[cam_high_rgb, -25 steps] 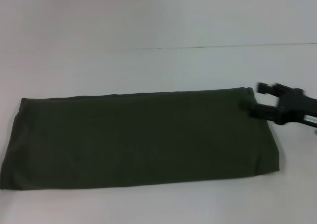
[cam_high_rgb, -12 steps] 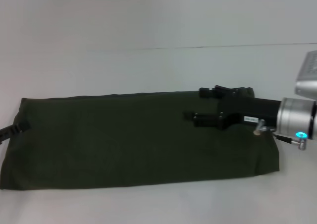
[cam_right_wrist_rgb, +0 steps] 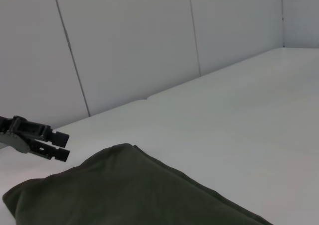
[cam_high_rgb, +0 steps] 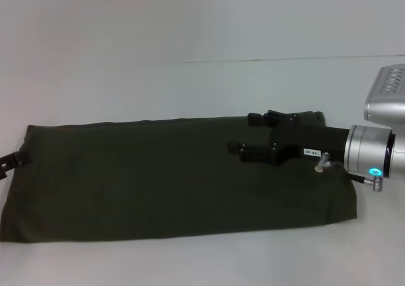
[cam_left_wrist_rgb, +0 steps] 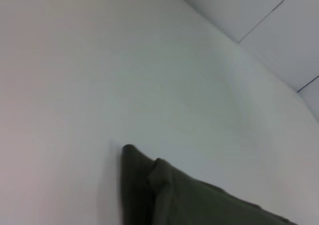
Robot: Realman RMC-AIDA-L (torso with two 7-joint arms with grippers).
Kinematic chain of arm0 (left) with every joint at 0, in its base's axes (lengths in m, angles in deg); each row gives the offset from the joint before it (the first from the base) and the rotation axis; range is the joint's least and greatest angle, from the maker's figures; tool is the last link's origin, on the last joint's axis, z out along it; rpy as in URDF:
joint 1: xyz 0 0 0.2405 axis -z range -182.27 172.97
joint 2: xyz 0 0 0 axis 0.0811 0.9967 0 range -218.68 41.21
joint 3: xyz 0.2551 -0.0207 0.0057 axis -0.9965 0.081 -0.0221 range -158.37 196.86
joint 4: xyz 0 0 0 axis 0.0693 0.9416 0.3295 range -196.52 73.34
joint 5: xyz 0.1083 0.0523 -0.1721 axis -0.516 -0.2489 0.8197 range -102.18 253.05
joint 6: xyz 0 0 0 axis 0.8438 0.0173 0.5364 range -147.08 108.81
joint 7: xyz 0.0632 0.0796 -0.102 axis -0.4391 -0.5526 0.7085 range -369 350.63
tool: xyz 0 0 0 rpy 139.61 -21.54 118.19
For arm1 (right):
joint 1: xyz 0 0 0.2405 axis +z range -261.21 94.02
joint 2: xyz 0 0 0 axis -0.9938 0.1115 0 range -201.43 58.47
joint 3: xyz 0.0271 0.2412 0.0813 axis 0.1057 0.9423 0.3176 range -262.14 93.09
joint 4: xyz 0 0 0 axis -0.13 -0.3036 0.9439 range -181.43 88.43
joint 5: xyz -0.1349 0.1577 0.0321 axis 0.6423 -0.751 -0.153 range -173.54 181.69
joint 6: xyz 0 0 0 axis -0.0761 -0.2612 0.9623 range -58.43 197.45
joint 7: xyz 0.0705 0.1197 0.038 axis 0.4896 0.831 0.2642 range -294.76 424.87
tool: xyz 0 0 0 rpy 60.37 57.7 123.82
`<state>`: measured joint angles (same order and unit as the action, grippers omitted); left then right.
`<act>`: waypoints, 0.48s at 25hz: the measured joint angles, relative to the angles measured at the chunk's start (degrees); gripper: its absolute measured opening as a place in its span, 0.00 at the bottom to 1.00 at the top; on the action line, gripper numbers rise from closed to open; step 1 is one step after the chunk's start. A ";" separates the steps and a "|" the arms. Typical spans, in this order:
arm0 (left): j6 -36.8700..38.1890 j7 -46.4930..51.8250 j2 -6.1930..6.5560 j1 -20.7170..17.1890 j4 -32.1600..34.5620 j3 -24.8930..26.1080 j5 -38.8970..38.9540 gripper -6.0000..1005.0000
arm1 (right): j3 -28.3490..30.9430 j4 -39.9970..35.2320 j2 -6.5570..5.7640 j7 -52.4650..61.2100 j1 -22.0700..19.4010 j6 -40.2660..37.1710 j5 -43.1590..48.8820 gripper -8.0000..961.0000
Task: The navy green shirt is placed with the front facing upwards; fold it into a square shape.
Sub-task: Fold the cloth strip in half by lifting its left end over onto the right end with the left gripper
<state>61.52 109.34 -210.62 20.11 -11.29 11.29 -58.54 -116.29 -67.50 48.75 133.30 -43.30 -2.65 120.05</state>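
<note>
While the right gripper [cam_high_rgb: 242,134] hangs over the right part of the navy green shirt [cam_high_rgb: 158,178], its two black fingers [cam_high_rgb: 253,152] stand well apart with nothing between them, pointing toward the shirt's left end. Whether the fingers touch the cloth cannot be told. Behind the fingers the black body joins a silver wrist with a small blue light, at the shirt's right end. The shirt lies on the white table [cam_high_rgb: 190,39] as a long folded band, plain green side up, running left to right. The left gripper [cam_high_rgb: 7,161] shows only as a dark tip at the shirt's left edge; in the right wrist view its fingers [cam_right_wrist_rgb: 52,145] are fully open and hold nothing, just beside the shirt's end.
</note>
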 joint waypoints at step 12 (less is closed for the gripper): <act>-0.91 12.94 1.65 4.16 4.66 -8.82 -10.75 0.90 | -0.14 2.63 0.00 -0.75 1.06 1.87 -1.21 0.95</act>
<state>60.61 122.28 -208.97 24.27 -6.64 2.47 -69.29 -116.43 -64.87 48.75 132.55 -42.24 -0.78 118.84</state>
